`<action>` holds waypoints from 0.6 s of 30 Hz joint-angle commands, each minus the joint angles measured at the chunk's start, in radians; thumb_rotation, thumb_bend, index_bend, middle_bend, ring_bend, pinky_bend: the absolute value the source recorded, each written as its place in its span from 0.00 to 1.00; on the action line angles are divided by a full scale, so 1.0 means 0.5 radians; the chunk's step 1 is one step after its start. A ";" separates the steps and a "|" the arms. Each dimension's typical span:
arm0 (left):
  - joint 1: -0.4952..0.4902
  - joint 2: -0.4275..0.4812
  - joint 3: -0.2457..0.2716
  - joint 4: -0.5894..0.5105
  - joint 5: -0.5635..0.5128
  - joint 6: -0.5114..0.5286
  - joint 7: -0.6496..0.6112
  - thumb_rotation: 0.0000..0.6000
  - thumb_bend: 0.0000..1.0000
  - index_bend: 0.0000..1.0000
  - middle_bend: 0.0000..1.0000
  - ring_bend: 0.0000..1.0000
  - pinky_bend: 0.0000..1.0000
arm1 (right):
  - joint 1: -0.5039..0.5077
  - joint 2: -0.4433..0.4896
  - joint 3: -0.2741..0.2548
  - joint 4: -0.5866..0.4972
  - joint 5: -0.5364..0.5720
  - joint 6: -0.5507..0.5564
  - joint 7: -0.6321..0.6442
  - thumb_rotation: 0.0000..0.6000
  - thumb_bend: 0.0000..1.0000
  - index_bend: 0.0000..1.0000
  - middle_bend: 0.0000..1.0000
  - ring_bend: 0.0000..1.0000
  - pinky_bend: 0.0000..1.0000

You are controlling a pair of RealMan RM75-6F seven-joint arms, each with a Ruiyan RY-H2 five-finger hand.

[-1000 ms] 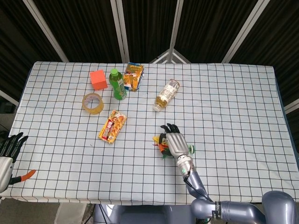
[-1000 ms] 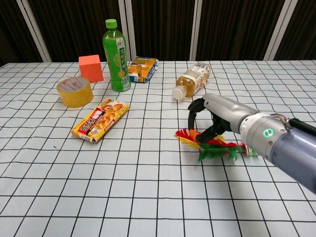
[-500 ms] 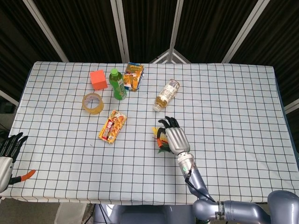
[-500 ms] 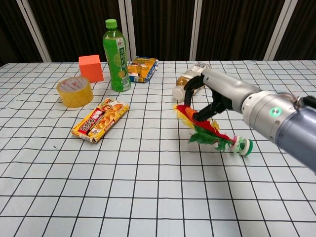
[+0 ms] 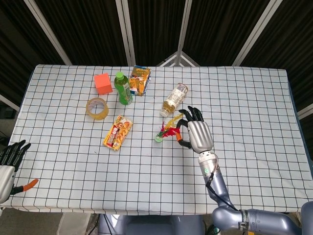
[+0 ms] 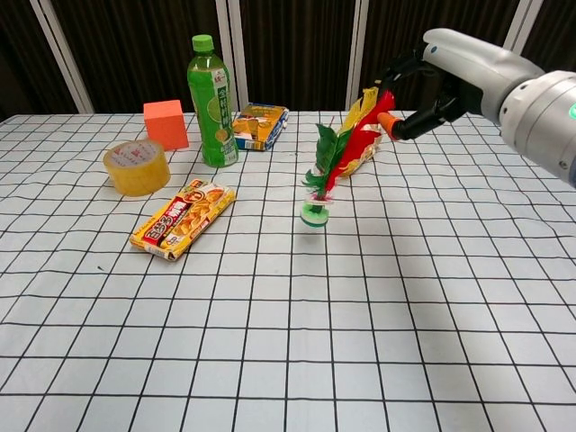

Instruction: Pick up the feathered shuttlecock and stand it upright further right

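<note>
- The feathered shuttlecock (image 6: 335, 160) has been lifted off the tabletop (image 6: 270, 342) within the last second; earlier it was lying flat under the right hand (image 6: 423, 90), and now it is hanging in the air.
- It is held at the feather tips, which are pinched between the thumb and the fingers of the right hand, so that the round green base is pointing down and a little to the left.
- In the chest view the base is seen above the checked cloth, not touching it, near the middle of the scene and just in front of the lying tea bottle (image 5: 175, 99).
- The right hand has been raised much higher than before, and the wrist has been turned.
- The left hand (image 5: 11, 155) is seen at the near left edge in the head view, holding nothing, with its fingers apart; it has almost not moved.
- The pick-up part can be judged as done. The carrying to the right and the setting down are not yet done.
- The base-down hanging is judged as favourable, because the shuttlecock can be lowered directly on its base.
</note>
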 commanded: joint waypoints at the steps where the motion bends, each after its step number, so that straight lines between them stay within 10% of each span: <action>1: -0.001 -0.002 0.000 -0.002 0.001 -0.001 0.004 1.00 0.12 0.00 0.00 0.00 0.00 | -0.015 0.015 -0.010 0.021 0.002 0.015 0.014 1.00 0.56 0.66 0.20 0.00 0.00; 18: 0.003 -0.010 0.007 -0.010 0.001 -0.004 0.031 1.00 0.12 0.00 0.00 0.00 0.00 | -0.110 0.112 -0.039 0.122 0.024 0.056 0.149 1.00 0.56 0.66 0.20 0.00 0.00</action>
